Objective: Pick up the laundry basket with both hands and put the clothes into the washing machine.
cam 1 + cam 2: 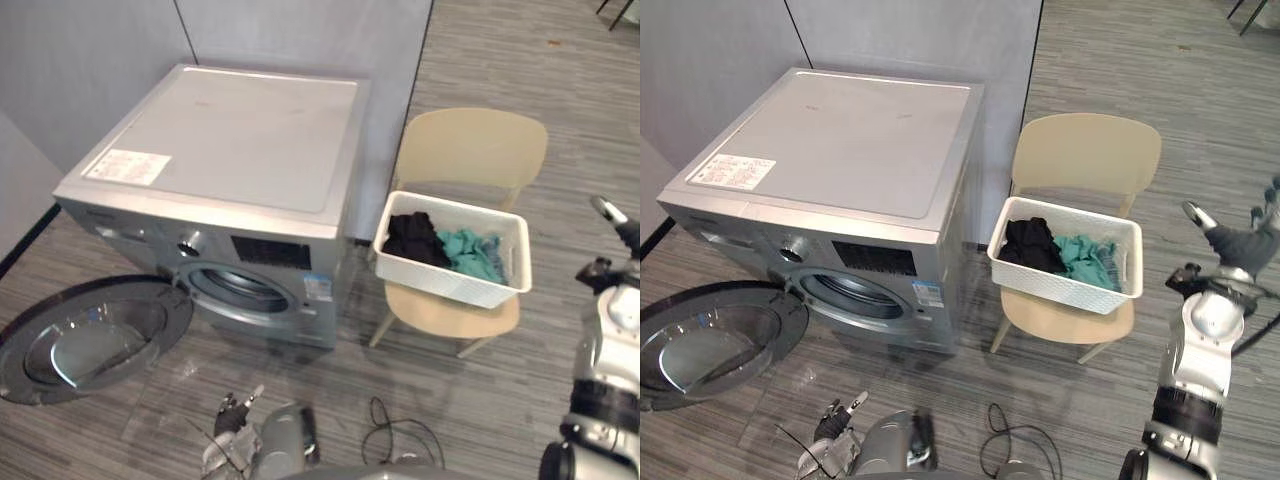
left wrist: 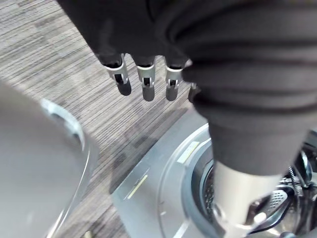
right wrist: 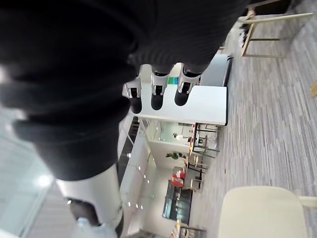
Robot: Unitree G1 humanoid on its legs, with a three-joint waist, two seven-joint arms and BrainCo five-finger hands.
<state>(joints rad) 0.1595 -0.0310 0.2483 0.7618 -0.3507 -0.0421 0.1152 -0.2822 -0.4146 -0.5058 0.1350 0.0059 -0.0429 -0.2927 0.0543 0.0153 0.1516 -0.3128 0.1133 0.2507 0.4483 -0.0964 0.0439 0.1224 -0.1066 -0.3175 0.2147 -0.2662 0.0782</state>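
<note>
A white laundry basket [image 1: 445,284] sits on the seat of a beige chair [image 1: 470,145], to the right of the washing machine. In it lie black clothes [image 1: 415,240] and teal clothes [image 1: 472,252]. The silver washing machine [image 1: 230,140] has its round door [image 1: 85,335] swung open to the lower left, and the drum opening [image 1: 240,290] shows. My left hand [image 1: 235,412] hangs low in front of the machine, fingers [image 2: 144,82] relaxed and holding nothing. To the right of the basket and clear of it, my right hand [image 1: 1238,245] is raised with straight fingers [image 3: 156,94].
Grey partition walls stand behind the machine, and open floor lies behind the chair. Striped grey floor lies in front of both. The open door takes up floor at the lower left. The chair's back [image 3: 257,213] shows past my right hand.
</note>
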